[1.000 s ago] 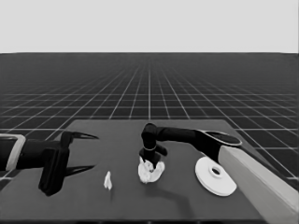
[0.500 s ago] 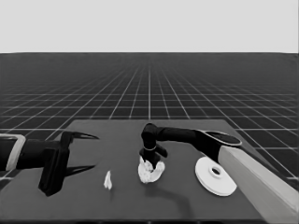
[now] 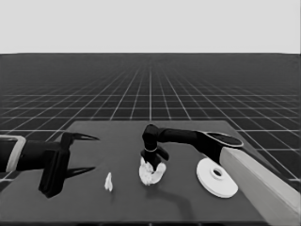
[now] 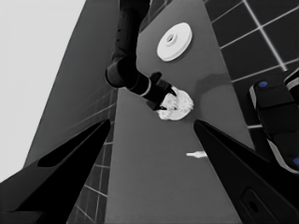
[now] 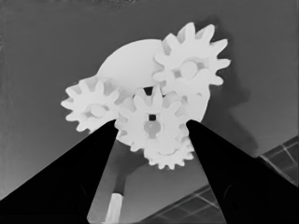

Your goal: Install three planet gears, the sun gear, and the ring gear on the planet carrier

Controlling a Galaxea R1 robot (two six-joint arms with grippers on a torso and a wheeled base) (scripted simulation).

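Change: almost nothing has shifted since the earlier head pictures; the right arm stays bent over the gear cluster and the left arm stays at the left edge.
Right hand (image 5: pixel 150 135): over the middle of the counter (image 3: pixel 122 197), fingers set narrowly either side of the middle gear (image 5: pixel 150 120); whether they press it I cannot tell.
Smaller round part (image 5: pixel 135 60): lies flat under the gears, mid-counter.
Outer gears: one (image 5: pixel 189 63), another (image 5: pixel 92 106), a third (image 5: pixel 169 154) half hidden, all ringed about the middle gear.
Larger round part (image 3: pixel 216 177): lies apart, nearer the right arm's side, not yet placed.
Thin white piece (image 3: pixel 108 181): loose, between the cluster and the left hand.
Left hand (image 3: pixel 80 154): parked over the counter's left end, fingers spread wide, holding nothing.
Step in hand: seating the middle gear, I judge.
Doing it well: lower it straight, let its teeth mesh with all three neighbours, release only once flat, then lift clear without dragging a neighbour.
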